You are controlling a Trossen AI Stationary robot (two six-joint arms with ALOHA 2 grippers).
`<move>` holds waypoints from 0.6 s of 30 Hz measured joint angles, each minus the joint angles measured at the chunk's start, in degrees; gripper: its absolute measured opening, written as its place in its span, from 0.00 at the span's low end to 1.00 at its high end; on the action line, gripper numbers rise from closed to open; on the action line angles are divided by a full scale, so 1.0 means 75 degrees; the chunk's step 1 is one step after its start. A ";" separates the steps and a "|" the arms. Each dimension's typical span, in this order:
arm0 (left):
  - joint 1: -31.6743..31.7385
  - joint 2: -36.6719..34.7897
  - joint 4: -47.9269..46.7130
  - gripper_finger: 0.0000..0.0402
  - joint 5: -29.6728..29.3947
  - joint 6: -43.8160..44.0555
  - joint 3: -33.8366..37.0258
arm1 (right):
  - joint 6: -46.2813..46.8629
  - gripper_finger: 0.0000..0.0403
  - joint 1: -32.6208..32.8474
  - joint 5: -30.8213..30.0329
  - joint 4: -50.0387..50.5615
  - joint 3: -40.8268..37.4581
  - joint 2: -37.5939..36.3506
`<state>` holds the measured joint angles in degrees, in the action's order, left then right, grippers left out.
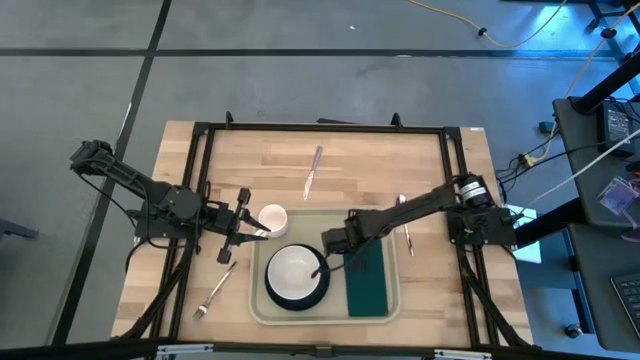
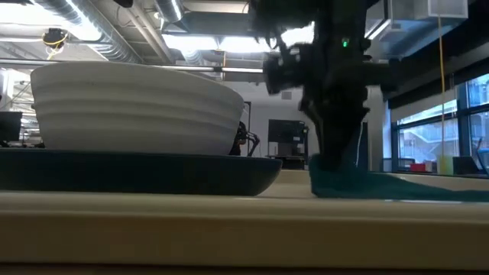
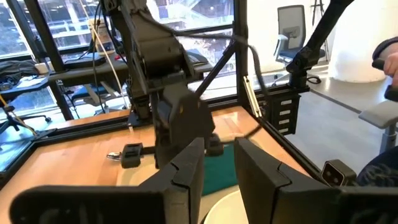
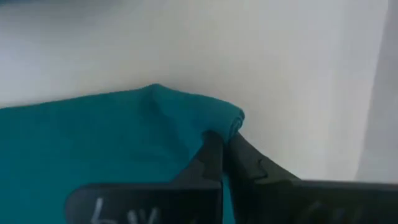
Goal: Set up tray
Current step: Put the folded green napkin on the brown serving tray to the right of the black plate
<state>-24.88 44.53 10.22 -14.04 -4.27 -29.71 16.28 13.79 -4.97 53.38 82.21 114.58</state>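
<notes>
Tray (image 1: 258, 305) setup was partly done: it sat at the near middle of the table, holding a dark plate (image 1: 318, 294) with a white bowl (image 1: 292, 270) on it and a green napkin (image 1: 368, 285) laid alongside. The right gripper (image 1: 328, 243) was down at the napkin's far corner, its fingers pinched shut on the cloth. The left gripper (image 1: 240, 224) was well above a white cup (image 1: 273, 217) at the tray's far-left corner. By my reckoning, the fork (image 1: 215, 291), knife (image 1: 313, 171) and spoon (image 1: 405, 226), all on bare wood, had yet to go aboard. The tray looked wider than it was deep, its sides parallel to the table edges.
</notes>
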 joint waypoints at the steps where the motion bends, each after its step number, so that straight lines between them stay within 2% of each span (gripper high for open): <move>1: 0.0000 0.0000 -0.0001 0.21 0.0000 0.0000 0.0000 | 0.0003 0.00 -0.0028 0.0000 0.0018 0.0000 0.0061; 7: 0.0000 0.0000 0.0002 0.20 -0.0001 -0.0003 0.0006 | 0.0275 0.00 -0.0116 -0.0568 0.0037 0.0000 0.0115; 18: -0.0002 0.0000 0.0002 0.21 -0.0003 -0.0070 0.0012 | 0.0027 0.03 -0.0117 -0.0598 0.0062 0.0000 0.0115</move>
<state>-24.90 44.53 10.24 -14.06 -4.80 -29.63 16.48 12.91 -9.45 53.84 82.21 115.44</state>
